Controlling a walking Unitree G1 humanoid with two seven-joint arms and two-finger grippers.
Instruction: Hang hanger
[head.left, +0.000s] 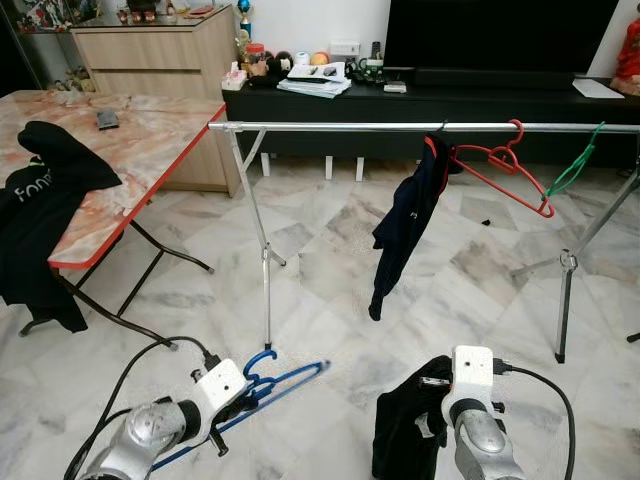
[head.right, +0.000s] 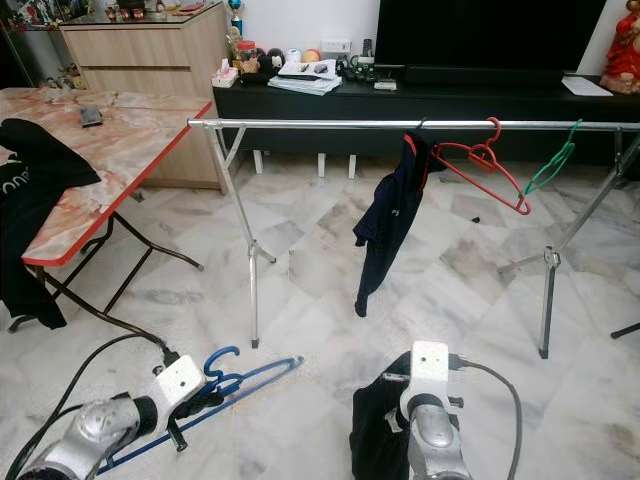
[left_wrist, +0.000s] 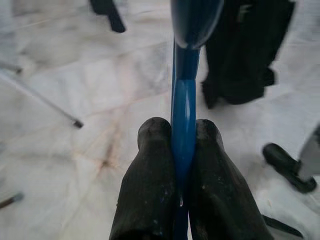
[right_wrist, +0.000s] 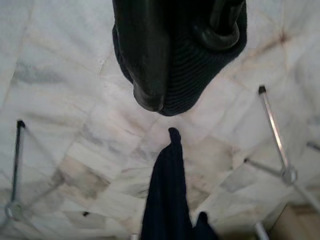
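- Left wrist view gives the close look the head cameras cannot: the left gripper (left_wrist: 184, 150) has its jaws clamped on the shaft of the blue hanger (left_wrist: 184, 100), one black finger pressed to each side, with the hanger running straight out ahead of them over pale marble.
- From the head views, that same blue hanger (head.left: 262, 385) sits low in front of the robot, hook turned up just beyond the left jaws and close to the foot of the rail's near leg.
- Right wrist view shows dark ribbed cloth bunched around the right gripper's fingers (right_wrist: 150, 75); whether those jaws are together on it or not, I cannot tell. Beyond them hangs the navy garment (right_wrist: 167, 190).
- In the head views the right gripper (head.left: 440, 415) is low on the robot's right, with a black garment (head.left: 400, 430) draped from it.
- Well ahead of both jaws runs a metal clothes rail (head.left: 350, 127) on splayed legs. On it hang the navy garment (head.left: 405, 225), a red hanger (head.left: 500, 165) just beside that, and a green hanger (head.left: 575, 160) further along.
- Off to the side of the left jaws stands a folding worktop (head.left: 130, 150) with a marbled top and red edge; a black shirt (head.left: 40, 200) spills over its near corner.
- Floor (head.left: 320, 260) is pale veined marble tile. At the back are a long black TV cabinet (head.left: 420, 100) with clutter on it and a wooden dresser (head.left: 150, 50).
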